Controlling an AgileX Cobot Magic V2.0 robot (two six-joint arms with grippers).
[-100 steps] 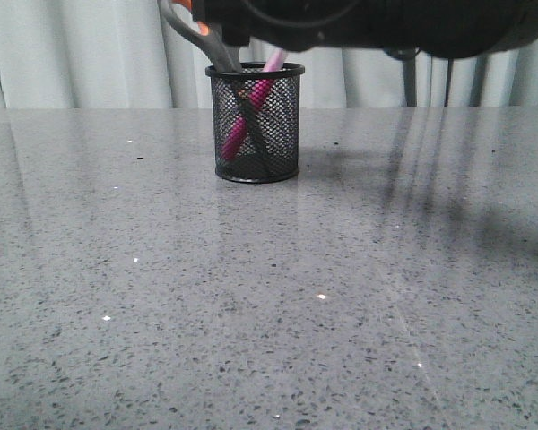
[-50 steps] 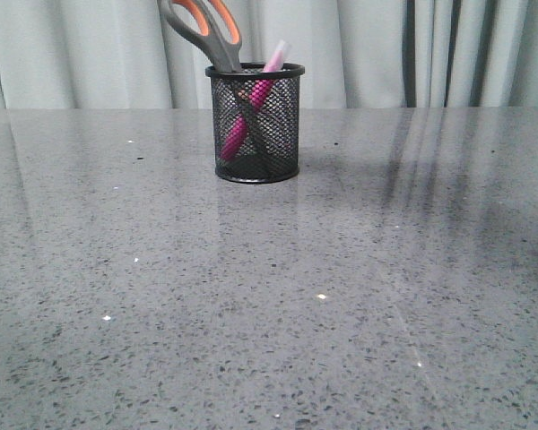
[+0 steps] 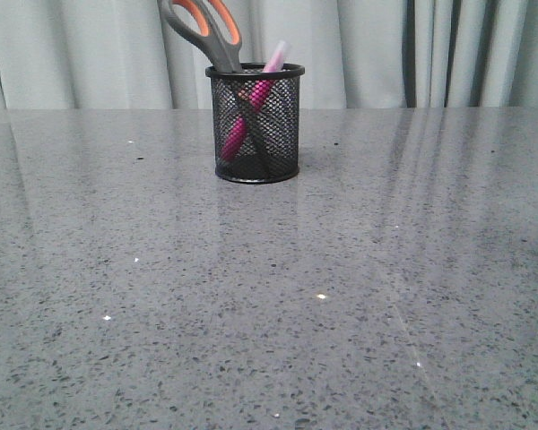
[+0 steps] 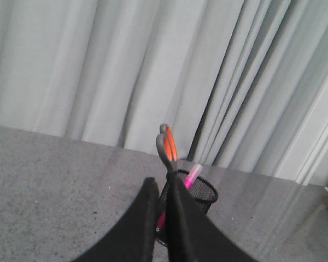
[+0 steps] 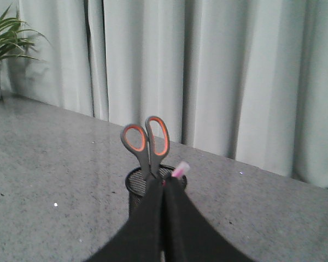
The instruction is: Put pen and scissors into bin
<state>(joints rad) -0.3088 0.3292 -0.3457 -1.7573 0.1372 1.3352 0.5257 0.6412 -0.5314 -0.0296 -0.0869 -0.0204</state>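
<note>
Spanning the front view: speckled grey counter [image 3: 341, 296], pale curtains [image 3: 359, 45] behind. Standing upright on it: bin [image 3: 255, 125], holding scissors [image 3: 206, 31] handles-up and pen [image 3: 251, 107] leaning. Left gripper [image 4: 163, 191] and right gripper [image 5: 163, 188] pressed together, empty, short of the bin. Blades obscured by mesh.

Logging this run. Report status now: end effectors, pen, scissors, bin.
Left end effector shut, right end effector shut, both empty. Pen and scissors standing in bin. Nothing in the way.
</note>
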